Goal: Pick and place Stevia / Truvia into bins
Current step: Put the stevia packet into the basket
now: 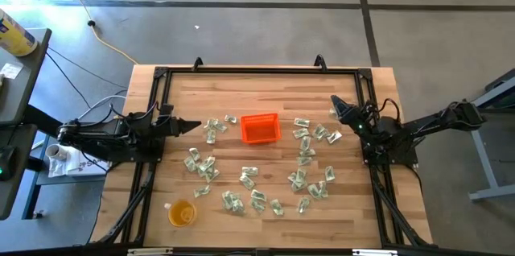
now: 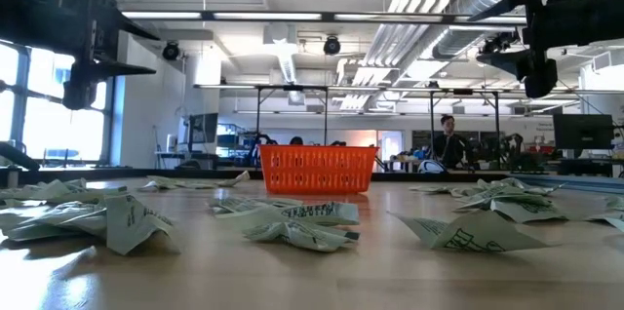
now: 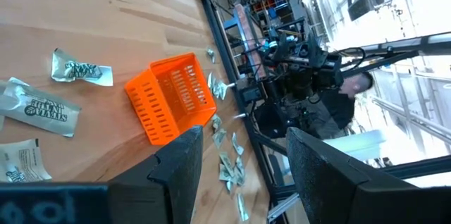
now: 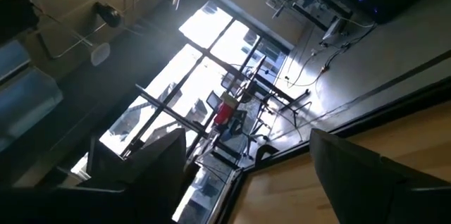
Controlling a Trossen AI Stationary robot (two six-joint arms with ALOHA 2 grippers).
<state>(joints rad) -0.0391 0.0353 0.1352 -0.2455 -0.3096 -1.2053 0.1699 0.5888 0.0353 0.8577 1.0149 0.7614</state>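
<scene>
Many pale green and white Stevia / Truvia sachets (image 1: 256,198) lie flat on the wooden table, left, right and near of the orange bin (image 1: 260,127). The low view shows them crumpled in front of the bin (image 2: 318,169). My left gripper (image 1: 193,125) hovers open above the table's left side and points at the bin (image 3: 169,97), with nothing between its fingers (image 3: 180,168). My right gripper (image 1: 335,105) is raised at the table's far right, open and empty. Its wrist view looks up past its fingers (image 4: 155,160) into the room.
A round translucent yellow-orange cup (image 1: 182,212) stands near the table's front left corner. A black frame (image 1: 257,70) runs along the table's edges. People and desks show in the room beyond the far edge (image 2: 448,139).
</scene>
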